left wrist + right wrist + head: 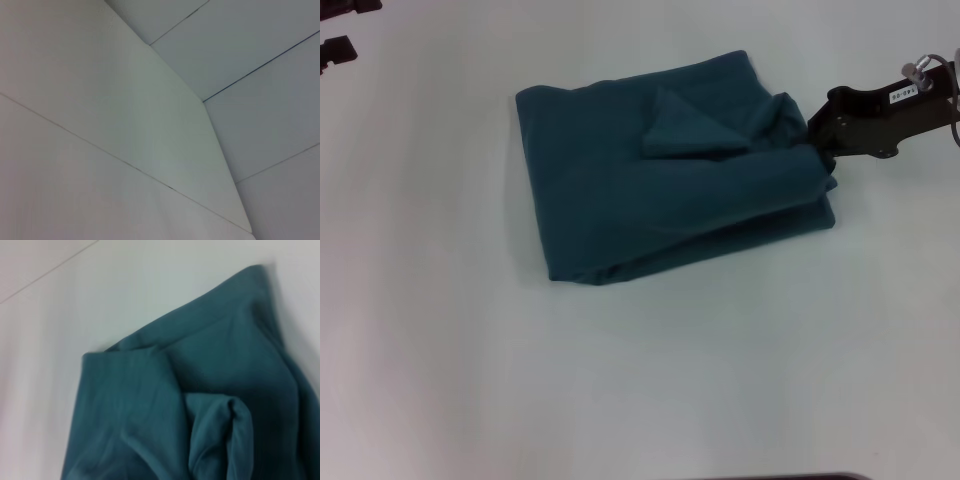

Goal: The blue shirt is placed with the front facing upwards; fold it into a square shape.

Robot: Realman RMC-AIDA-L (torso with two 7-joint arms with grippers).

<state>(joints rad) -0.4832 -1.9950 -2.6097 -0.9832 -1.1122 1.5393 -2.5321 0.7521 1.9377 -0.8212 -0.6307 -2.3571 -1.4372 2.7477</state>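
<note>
The blue shirt lies folded into a rough, thick square on the white worktop, a little toward the far side and right of the middle, with bare surface all round it. Its plain teal side faces up; no lettering shows. A small triangular flap of cloth lies turned over on top of the bundle, near its far right part, and the layered edges are visible along the near and right sides, where the stack looks slightly uneven. The right gripper reaches in from the right edge of the worktop and meets the shirt at its far right corner, where the cloth bunches up against the black body of the gripper; whether its fingers are together on the cloth or apart cannot be told, since the fabric hides them. The right wrist view shows the shirt close up, a rumpled fold of cloth rising from it. The left gripper sits at the far left corner of the worktop, well apart from the shirt; its fingers are open.
</note>
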